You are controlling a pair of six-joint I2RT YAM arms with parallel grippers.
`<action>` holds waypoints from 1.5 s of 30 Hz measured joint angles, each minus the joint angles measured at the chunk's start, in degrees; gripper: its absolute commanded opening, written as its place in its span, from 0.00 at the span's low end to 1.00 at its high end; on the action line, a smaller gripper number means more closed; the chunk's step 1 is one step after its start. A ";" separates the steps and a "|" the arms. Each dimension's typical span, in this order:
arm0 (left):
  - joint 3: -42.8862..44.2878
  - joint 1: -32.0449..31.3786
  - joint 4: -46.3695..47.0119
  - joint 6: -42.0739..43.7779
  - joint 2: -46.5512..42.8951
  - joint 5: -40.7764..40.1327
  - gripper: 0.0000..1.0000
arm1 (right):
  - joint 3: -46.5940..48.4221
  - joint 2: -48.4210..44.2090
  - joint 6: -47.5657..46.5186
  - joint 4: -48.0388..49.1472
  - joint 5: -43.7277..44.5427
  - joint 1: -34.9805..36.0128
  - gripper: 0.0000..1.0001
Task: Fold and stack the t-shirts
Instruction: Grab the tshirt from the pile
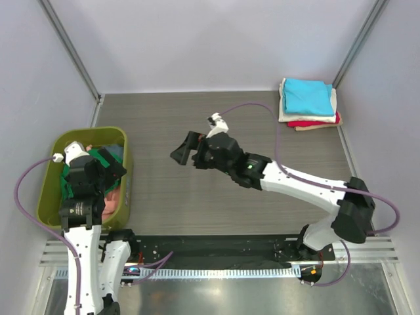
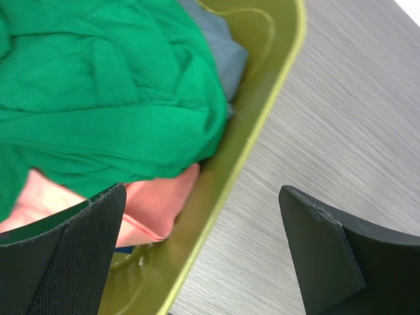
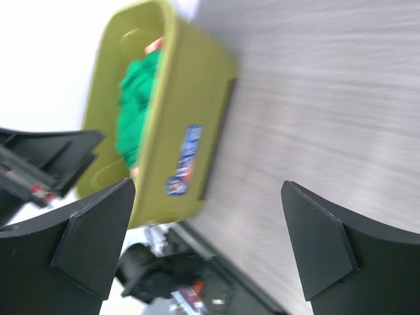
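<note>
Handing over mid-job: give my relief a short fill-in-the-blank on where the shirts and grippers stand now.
The folded stack has a ____ shirt on top.
The green shirt lies inside the olive ____.
The left gripper and right gripper are both ____.
Missing: cyan; tub; open.

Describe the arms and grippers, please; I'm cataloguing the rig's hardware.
The left arm and right arm have white links with black joints and wrist housings. A lilac cable loops along each, ending in a white plug. A small green light glows on the right arm. The left gripper and right gripper each have two matte black wedge-shaped fingers.
</note>
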 measured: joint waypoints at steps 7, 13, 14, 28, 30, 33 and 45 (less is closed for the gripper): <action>2.67 0.02 -2.32 -2.05 5.84 -5.44 1.00 | -7.52 -6.56 -4.37 -5.05 0.22 -5.70 1.00; 5.29 2.51 -2.84 -3.13 19.98 -4.72 1.00 | -10.51 -7.06 -5.86 -7.41 -3.02 -5.84 1.00; 5.29 3.30 -2.89 -3.26 21.53 -4.52 1.00 | -11.32 -7.50 -5.99 -7.89 -3.37 -5.86 1.00; 2.27 14.43 1.40 -7.80 33.16 6.08 0.21 | -14.03 -12.63 -7.80 -8.83 -6.36 -7.67 1.00; 1.73 14.73 1.68 -7.65 33.62 7.50 0.00 | -14.56 -13.25 -7.98 -8.87 -6.47 -8.35 1.00; 1.77 14.73 1.90 -8.85 31.63 8.07 0.00 | -14.99 -13.88 -8.07 -9.57 -6.54 -9.49 1.00; 46.95 1.31 3.80 -16.55 34.99 12.11 0.00 | -13.90 -15.28 -10.95 -11.65 -5.33 -15.56 1.00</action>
